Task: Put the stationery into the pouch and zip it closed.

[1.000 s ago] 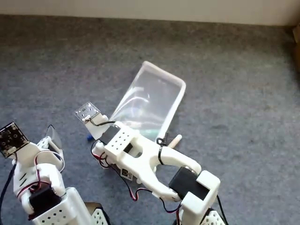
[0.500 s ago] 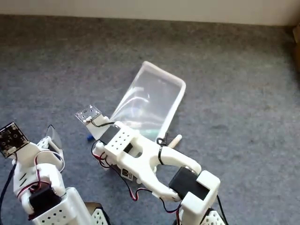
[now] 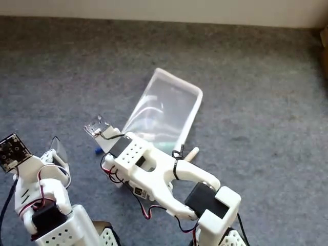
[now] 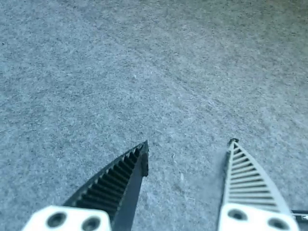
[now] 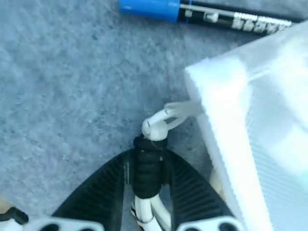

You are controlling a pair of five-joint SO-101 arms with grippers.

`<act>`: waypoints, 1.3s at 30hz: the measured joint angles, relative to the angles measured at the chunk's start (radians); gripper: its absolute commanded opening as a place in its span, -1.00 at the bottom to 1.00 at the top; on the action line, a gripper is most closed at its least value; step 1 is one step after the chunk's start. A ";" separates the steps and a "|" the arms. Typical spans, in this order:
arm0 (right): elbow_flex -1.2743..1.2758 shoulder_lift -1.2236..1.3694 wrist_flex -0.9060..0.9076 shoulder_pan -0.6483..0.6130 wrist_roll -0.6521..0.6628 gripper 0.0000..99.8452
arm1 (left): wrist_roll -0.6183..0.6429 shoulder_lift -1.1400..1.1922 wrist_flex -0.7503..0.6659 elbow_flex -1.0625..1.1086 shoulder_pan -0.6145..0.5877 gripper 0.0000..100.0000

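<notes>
Your right tool (image 5: 147,160) pinched the zipper pull (image 5: 166,118) at the pouch (image 5: 260,125) corner — best drawn straight along the zip; your left tool (image 4: 187,147) hung spread, idle.

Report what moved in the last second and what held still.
In the high view, the right gripper, shut on the zipper pull, shifted a little back toward the arms' bases and tilted. The pull was taken hold of; nothing was let go. The pouch, the blue-capped pen and the open left gripper kept their places.
</notes>
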 measured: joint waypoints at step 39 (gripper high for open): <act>0.443 -1.007 0.146 0.348 0.181 -0.99 | -0.226 0.005 0.166 -0.133 0.735 -0.35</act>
